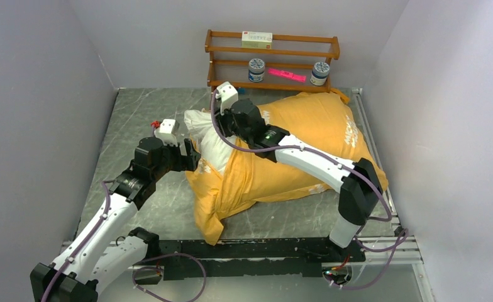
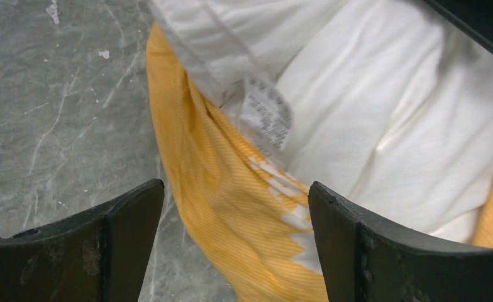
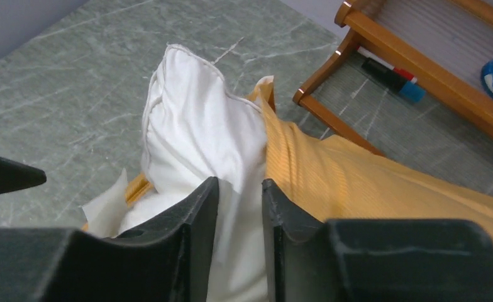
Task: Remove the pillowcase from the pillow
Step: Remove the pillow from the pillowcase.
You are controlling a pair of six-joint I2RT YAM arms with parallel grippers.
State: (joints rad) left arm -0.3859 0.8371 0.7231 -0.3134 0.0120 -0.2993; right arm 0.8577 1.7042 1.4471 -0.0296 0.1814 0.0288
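While one white end of the pillow (image 3: 200,113) shows just in front of the rack (image 3: 420,66), the pillowcase (image 1: 307,132) covers the rest. The left gripper (image 2: 236,189) gapes empty beside that end; the right gripper (image 3: 241,185) straddles pillow cloth, grip uncertain.

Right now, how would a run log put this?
left gripper open | right gripper astride pillow corner, grip unclear | pillowcase partly off

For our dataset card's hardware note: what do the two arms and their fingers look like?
Both the left arm and right arm have white link shells, black joints and thin purple cables. Each wrist carries a white camera housing; a green light glows on the right. The fingers are dark and curved.
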